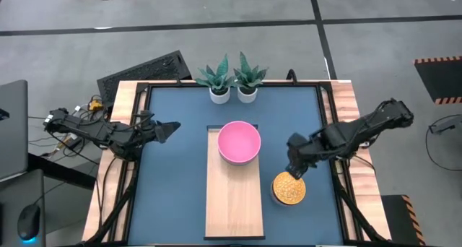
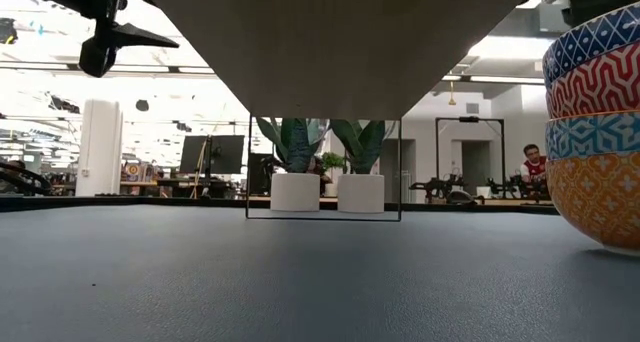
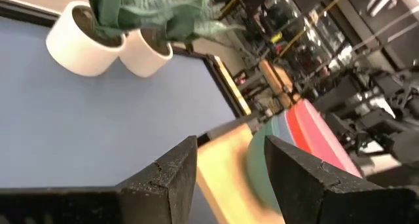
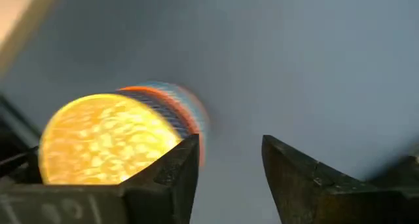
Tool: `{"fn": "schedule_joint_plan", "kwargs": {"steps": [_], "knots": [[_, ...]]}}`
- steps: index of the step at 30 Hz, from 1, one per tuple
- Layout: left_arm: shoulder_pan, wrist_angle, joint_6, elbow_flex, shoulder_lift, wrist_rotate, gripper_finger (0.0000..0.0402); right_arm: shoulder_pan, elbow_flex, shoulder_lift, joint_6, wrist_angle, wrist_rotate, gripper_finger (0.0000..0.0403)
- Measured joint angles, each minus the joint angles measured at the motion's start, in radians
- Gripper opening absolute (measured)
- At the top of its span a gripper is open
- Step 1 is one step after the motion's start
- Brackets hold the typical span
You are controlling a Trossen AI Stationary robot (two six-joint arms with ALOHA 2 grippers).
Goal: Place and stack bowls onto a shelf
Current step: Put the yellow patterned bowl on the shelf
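The shelf (image 1: 232, 193) is a long light-wood board down the table's middle; the low view shows its underside (image 2: 350, 42). On its far end stands a stack of large bowls with the pink bowl (image 1: 239, 141) on top. In the left wrist view, teal shows under the pink (image 3: 319, 142). A stack of small patterned bowls (image 1: 289, 189), yellow on top, rests on the tabletop right of the shelf (image 2: 596, 132). My right gripper (image 1: 296, 169) hovers open by that stack's far rim (image 4: 229, 162). My left gripper (image 1: 170, 130) waits open at the table's left (image 3: 229, 168).
Two small white plant pots (image 1: 232, 94) stand at the far edge, in line with the shelf. A wooden border (image 1: 130, 102) frames the dark blue tabletop. Bare tabletop lies left of the shelf. A person (image 2: 535, 164) sits in the room far behind the table.
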Motion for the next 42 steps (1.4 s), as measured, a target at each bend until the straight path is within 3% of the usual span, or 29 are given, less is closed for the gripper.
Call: {"fn": "schedule_joint_plan", "kwargs": {"steps": [10,19,23,28,37,42], "knots": [[0.000,-0.083,-0.012,0.000,0.000,0.090,0.0165,0.105,-0.028,0.074,0.026,0.089,0.001,0.0188],[0.000,-0.092,-0.028,0.000,0.000,0.094,0.0165,0.146,-0.028,0.182,-0.064,0.034,0.001,0.0184],[0.000,-0.092,-0.042,0.000,0.000,0.094,0.0165,0.143,-0.028,0.195,-0.095,0.043,-0.002,0.0140],[0.000,-0.092,-0.052,0.000,0.000,0.090,0.0165,0.144,-0.025,0.193,-0.109,0.041,-0.005,0.0036],[0.000,-0.099,-0.062,0.000,0.000,0.088,0.0165,0.129,-0.028,0.185,-0.140,0.051,-0.025,0.0034],[0.000,-0.099,-0.067,0.000,0.000,0.091,0.0165,0.107,-0.029,0.130,-0.015,0.025,-0.053,0.0034]]}}
